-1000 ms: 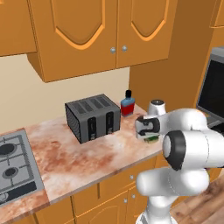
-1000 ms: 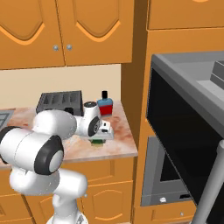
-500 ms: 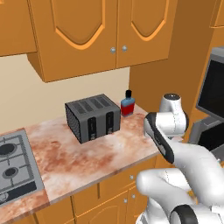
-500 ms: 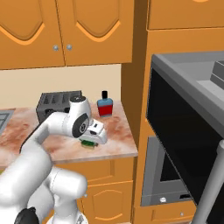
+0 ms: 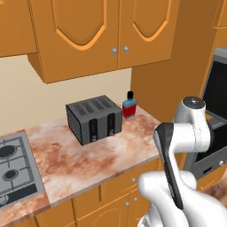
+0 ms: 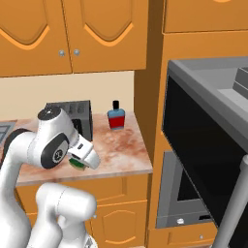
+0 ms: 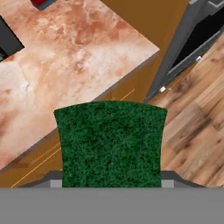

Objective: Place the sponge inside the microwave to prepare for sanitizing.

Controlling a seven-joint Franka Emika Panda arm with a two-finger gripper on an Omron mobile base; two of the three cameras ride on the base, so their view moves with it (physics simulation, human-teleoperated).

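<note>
Sponge (image 7: 111, 144) is sitting clamped in the end effector (image 6: 81, 160), green face toward the hand camera, hanging just past the surface (image 6: 118, 147) edge. Carry step is running. Microwave (image 6: 208, 160) is standing to the end effector's right with its door swung open, so next it's needing a swing right, up and into the cavity. Count: one sponge, one microwave, one toaster (image 5: 94, 119), one bottle (image 6: 115, 116) behind.
</note>
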